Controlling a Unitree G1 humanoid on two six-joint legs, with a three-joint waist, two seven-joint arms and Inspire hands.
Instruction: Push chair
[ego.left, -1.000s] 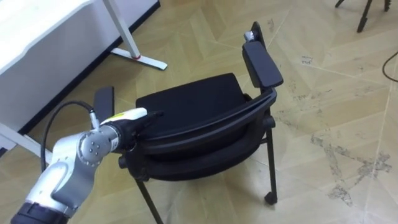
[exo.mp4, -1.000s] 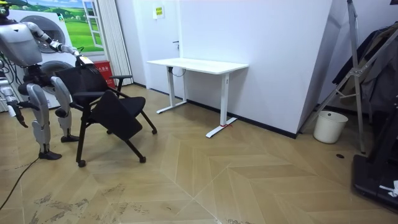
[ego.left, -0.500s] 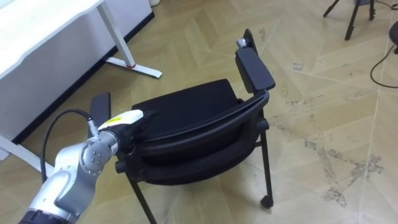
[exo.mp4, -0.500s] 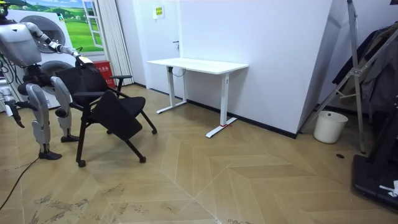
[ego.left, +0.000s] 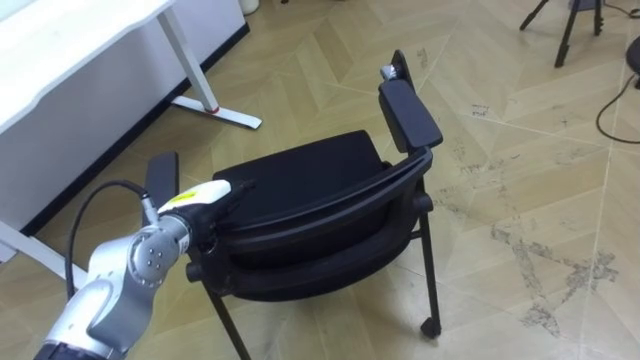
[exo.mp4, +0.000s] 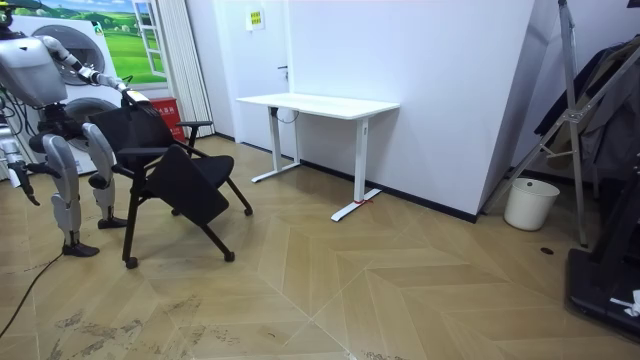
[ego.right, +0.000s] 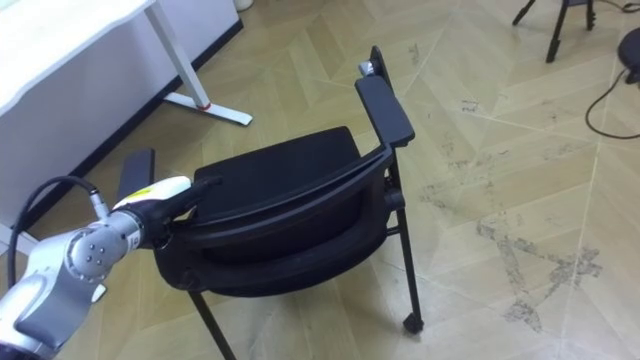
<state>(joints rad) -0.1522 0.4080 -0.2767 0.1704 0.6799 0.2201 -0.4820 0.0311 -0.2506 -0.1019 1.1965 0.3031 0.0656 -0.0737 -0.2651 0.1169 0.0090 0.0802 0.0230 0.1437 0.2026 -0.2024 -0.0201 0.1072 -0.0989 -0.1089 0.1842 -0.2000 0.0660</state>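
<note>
In the left eye view, we saw the black chair (ego.left: 300, 180) close below us on the wood floor, its curved backrest nearest and its seat beyond. The left hand (ego.left: 205, 195) came in from the lower left and sat against the left end of the backrest. Its dark fingers merged with the black frame, so we could not tell whether they were curled or straight. A padded armrest (ego.left: 408, 105) stood up on the far right of the chair, and the white desk (ego.left: 60, 50) filled the far left.

The right eye view gave the same picture: the hand was at the backrest's left end, its fingers unreadable.

In the room view, the robot stood at the left, just behind the chair (exo.mp4: 170, 160), with one arm stretched out to the top of the backrest. The right hand (exo.mp4: 30, 190) hung low by its legs — too small to read. The desk (exo.mp4: 320, 103) stood farther right against the wall, well apart from the chair.
</note>
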